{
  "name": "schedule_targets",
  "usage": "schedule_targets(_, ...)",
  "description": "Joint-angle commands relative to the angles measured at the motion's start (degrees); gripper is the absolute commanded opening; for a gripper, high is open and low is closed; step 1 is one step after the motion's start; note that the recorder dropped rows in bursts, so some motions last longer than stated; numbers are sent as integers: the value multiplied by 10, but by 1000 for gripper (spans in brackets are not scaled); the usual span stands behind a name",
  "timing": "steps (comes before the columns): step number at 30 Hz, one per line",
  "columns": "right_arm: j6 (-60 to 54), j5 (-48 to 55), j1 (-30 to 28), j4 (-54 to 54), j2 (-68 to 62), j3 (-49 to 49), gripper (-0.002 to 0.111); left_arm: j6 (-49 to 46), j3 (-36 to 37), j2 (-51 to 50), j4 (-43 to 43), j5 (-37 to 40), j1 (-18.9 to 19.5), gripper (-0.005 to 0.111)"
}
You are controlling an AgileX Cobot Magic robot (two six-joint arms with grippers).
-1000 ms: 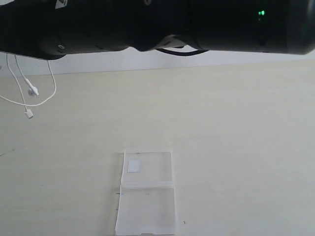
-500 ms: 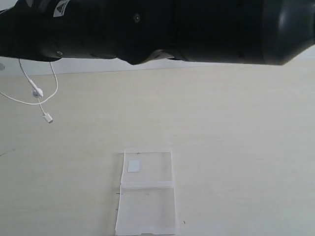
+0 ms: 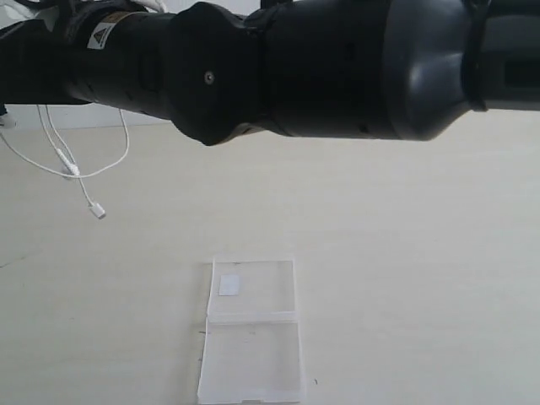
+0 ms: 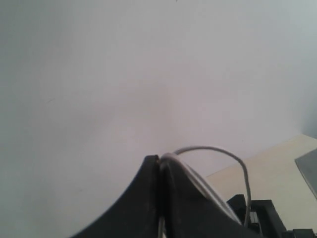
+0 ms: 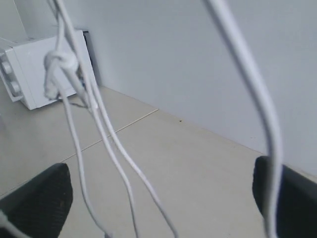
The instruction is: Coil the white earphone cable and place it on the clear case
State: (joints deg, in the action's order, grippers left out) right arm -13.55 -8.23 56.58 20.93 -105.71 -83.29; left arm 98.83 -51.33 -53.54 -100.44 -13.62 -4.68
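Note:
The white earphone cable (image 3: 84, 173) hangs in loops above the table at the far left, and its small plug (image 3: 99, 211) dangles lowest. The clear case (image 3: 251, 329) lies open and flat near the front, with a white label (image 3: 229, 285) in its far half. My left gripper (image 4: 159, 161) is shut on the cable, which arcs out from the tips (image 4: 213, 148). My right gripper (image 5: 163, 193) is open, its fingers (image 5: 37, 203) wide apart. Several cable strands (image 5: 114, 148) hang between them, and a knot (image 5: 59, 62) sits higher up. Neither gripper's tips show in the exterior view.
A large black arm (image 3: 295, 67) crosses the top of the exterior view close to the camera, hiding the back of the table. A white box (image 5: 39, 69) stands against the wall in the right wrist view. Beige tabletop (image 3: 405, 253) surrounds the case.
The black arm has swung lower and fills more of the exterior view. The hanging cable and its plug have shifted right and slightly down. The case has not moved.

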Motion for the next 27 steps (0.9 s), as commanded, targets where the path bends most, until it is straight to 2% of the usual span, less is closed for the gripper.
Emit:
schedule_targets(1,-1,-11,0,-5,-2,0,94,-1,1,-4,5,4,1,0)
schedule_targets(12,23,-16,0,-5,-2,0,91,3,1,-4,5,6,1,0)
schedule_targets(14,33,-16,0,-5,-2,0,85,3,1,-4,5,6,1,0)
schedule_targets(18,44,-16,0,-5,-2,0,64,3,1,-4,5,6,1,0)
schedule_targets(20,65,-17,0,-5,-2,0,58,3,1,-4,5,6,1,0)
schedule_targets(27,76,-20,0,-5,-3,0,61,4,1,-4,5,6,1,0)
